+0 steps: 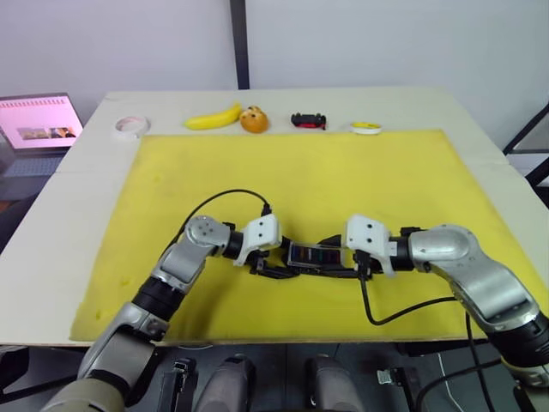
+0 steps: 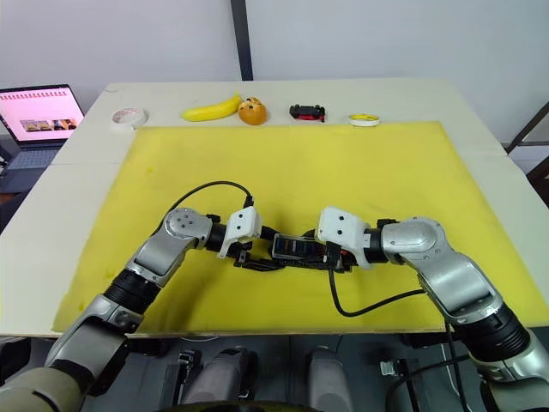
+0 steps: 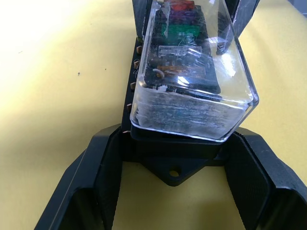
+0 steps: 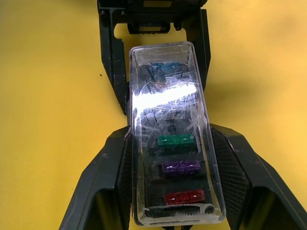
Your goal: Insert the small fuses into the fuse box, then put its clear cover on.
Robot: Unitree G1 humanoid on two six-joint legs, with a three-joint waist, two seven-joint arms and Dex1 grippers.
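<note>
The black fuse box [image 1: 316, 255] lies on the yellow mat [image 1: 292, 180] near its front, between my two grippers. The clear cover [image 4: 163, 96] sits over it. Under the cover, small fuses stand in their slots: a green one [image 4: 176, 141], a purple one [image 4: 181, 167], a red one [image 4: 184, 197] and a bluish one further along. My left gripper [image 1: 276, 266] grips one end of the box, its fingers [image 3: 108, 158] against the black base. From the opposite end my right gripper [image 1: 345, 257] clasps the covered box, fingers [image 4: 230, 158] pressed to both sides.
Along the table's far edge lie a tape roll [image 1: 131, 126], a banana [image 1: 213, 118], an orange fruit [image 1: 253, 119], a black-and-red toy car [image 1: 308, 120] and a small yellow lid [image 1: 366, 128]. A laptop [image 1: 39, 124] stands at the far left. Cables loop from both wrists.
</note>
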